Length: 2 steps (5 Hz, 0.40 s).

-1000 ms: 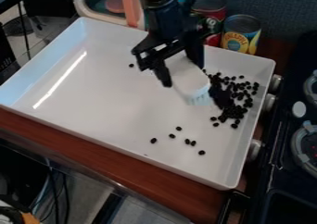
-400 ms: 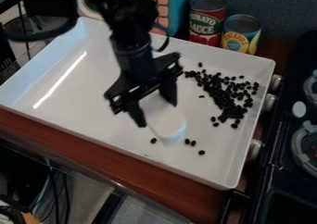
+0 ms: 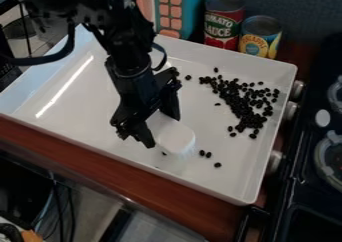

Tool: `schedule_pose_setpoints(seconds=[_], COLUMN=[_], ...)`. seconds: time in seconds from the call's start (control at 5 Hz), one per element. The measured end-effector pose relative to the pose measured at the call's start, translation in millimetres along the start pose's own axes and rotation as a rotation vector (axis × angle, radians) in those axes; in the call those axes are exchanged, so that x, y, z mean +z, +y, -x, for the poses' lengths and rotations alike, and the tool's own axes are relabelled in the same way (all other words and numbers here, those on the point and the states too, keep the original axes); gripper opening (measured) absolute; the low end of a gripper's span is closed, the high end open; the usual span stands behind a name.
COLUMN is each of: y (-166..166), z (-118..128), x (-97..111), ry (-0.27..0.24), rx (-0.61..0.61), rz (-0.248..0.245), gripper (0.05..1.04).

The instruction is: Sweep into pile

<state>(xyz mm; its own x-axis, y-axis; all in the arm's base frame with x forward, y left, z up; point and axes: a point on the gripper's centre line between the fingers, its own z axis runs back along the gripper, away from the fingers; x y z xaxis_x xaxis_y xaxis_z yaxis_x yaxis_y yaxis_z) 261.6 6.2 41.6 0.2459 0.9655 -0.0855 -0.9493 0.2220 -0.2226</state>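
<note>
I had the black two-finger tool (image 3: 160, 130) closed on a white, block-shaped brush (image 3: 176, 137), its fingers either side of the body, and it hung at a slant over the near half of the white, high-walled rectangular tray (image 3: 87, 111). I judged that grip right for sweeping: it left the broad end free and pointed down toward the tray's floor, where it could push several beans at once. The brush's place, near the edge closest to the camera, made sense to me for getting behind the stragglers (image 3: 202, 152) and driving them toward the main cluster of small black beans (image 3: 247, 106). That cluster lay by the tray's right edge in my view, toward the far right corner, and the walls would probably catch anything I overshot. The beans looked dark, oval and much alike, packed tightly in the cluster's middle and ragged at its borders, so I called it a loose band rather than a finished pile. A lone bean (image 3: 188, 77) sat beyond its far left end. The brush looked plain and smooth on its body, with a pale, blurred lower part I couldn't make out well.
</note>
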Motion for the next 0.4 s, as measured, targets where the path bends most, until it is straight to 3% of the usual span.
schedule_pose_setpoints(seconds=[0.2, 0.4], y=[3.8, 3.9], z=[-5.7, -5.9], x=[-9.9, -12.5], ry=[0.011, 0.012], rx=[0.093, 0.101], rz=[-0.020, -0.026], gripper=[0.732, 0.732])
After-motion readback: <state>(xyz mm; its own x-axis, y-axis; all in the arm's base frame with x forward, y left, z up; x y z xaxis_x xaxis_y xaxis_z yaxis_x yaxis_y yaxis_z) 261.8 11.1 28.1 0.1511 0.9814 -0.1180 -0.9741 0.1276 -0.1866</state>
